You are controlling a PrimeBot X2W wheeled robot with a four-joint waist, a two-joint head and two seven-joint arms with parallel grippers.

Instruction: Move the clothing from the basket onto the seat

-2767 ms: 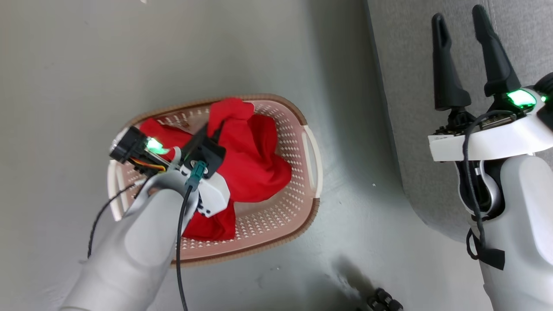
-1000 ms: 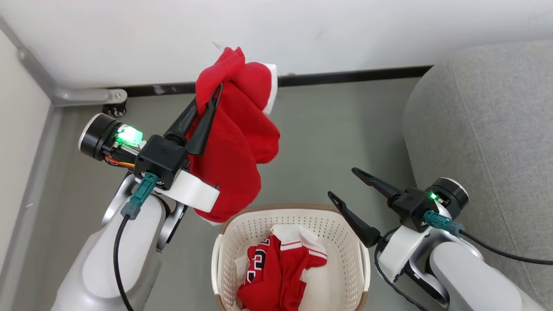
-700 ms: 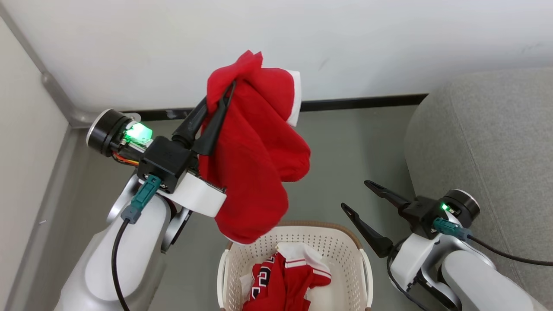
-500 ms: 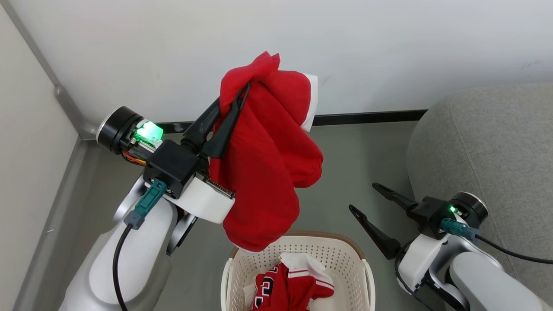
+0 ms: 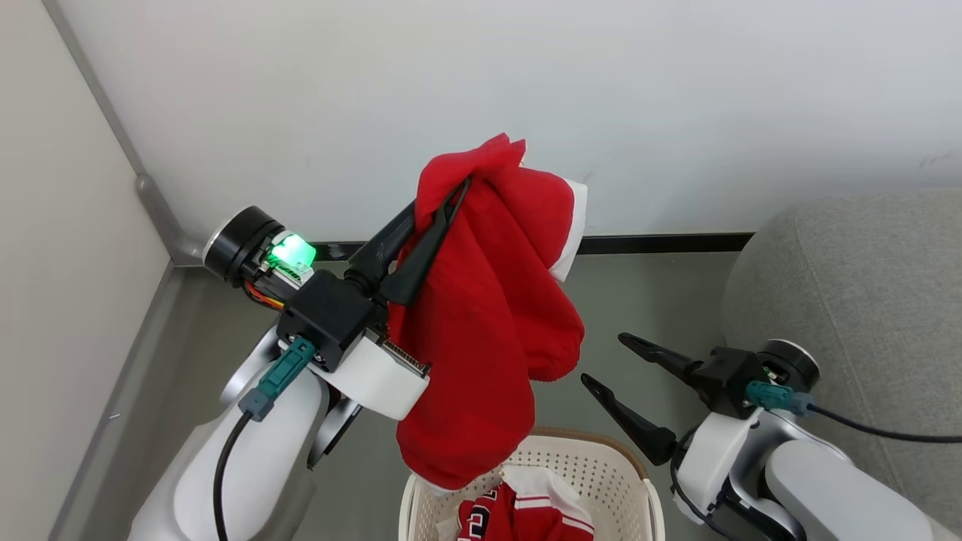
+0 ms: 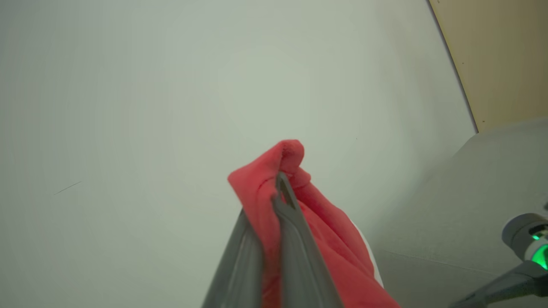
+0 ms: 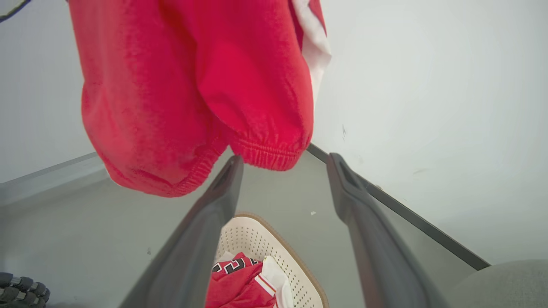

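Clothing: one red piece [image 5: 488,323] with a white edge, pinched at a bunched fold in my left gripper [image 5: 457,189]. Its two fingers [image 5: 421,252] are pressed together on the cloth. The piece hangs from the fingertips and drapes down the right side of my wrist, clear of the floor [image 5: 646,293]. Left wrist view: the fold pokes up just past the tips of the left gripper [image 6: 280,179], with pale wall [image 6: 128,107] behind.

Below the hanging hem, slightly right: basket [image 5: 645,481], cream, perforated, brown rim, on the floor. The hem's lowest edge is over the basket's left rim; whether it touches, I cannot tell. Inside lies a second piece [image 5: 526,518], crumpled, red with a white sleeve and striped trim.

Right of the basket: my right gripper [image 5: 605,358], fingers spread wide, nothing between them. It points up-left toward the hanging cloth and is apart from it. Right wrist view: the red piece's [image 7: 192,85] elastic cuffs hang above and just beyond the tips of the right gripper [image 7: 286,159]. The basket [image 7: 252,239] and second piece [image 7: 237,284], black-and-white lettering showing, sit low between the fingers.

Far right: seat [image 5: 849,300], light grey, just beyond my right wrist.
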